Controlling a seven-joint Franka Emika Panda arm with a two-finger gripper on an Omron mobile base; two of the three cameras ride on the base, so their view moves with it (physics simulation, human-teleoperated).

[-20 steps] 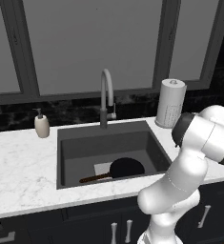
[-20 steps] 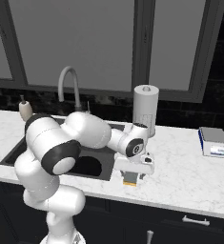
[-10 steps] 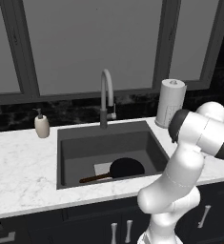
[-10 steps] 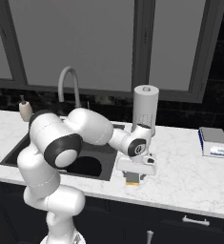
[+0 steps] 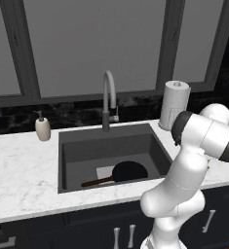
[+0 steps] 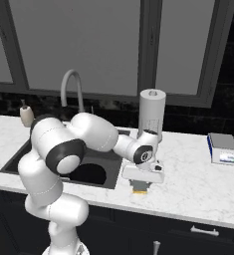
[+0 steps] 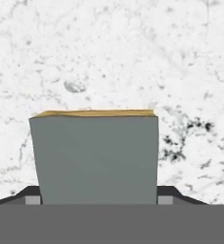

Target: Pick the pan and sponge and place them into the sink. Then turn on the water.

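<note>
Kitchen: sink (image 5: 74,146), faucet (image 5: 108,97), marble counter (image 5: 18,180)

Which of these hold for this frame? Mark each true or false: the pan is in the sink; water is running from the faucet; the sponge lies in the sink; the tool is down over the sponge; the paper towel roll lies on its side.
1. The pan is in the sink. True.
2. Water is running from the faucet. False: no stream falls from its spout.
3. The sponge lies in the sink. False: it sits on the marble counter, right of the basin.
4. The tool is down over the sponge, a finger at either side. True.
5. The paper towel roll lies on its side. False: it stands upright.
</note>
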